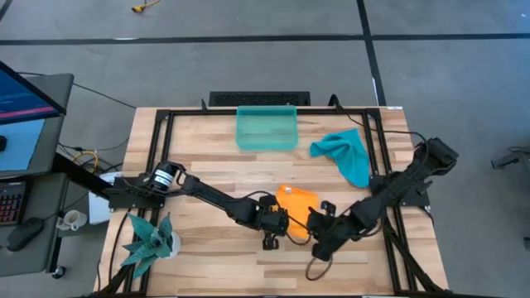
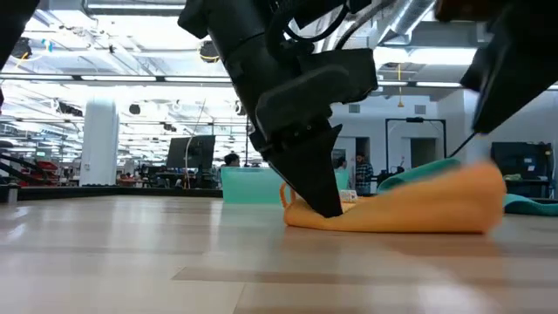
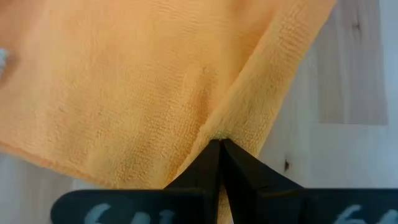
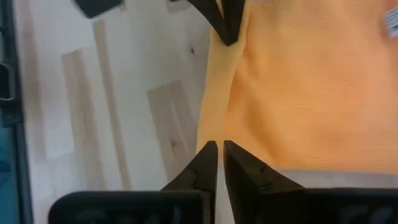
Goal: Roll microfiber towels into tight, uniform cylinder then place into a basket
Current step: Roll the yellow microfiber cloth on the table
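Pale wooden tabletop [image 1: 207, 178] carries a soft bright orange microfiber towel [image 1: 296, 199] near its front edge. Left end effector [image 3: 219, 144] is clamped on the towel's edge; right end effector [image 4: 220, 147] is above the table nearby, empty.

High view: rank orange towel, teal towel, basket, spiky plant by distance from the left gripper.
From the left gripper:
1. orange towel, pinched in it.
2. teal towel, right, by the frame.
3. basket, far edge.
4. spiky plant, left corner.
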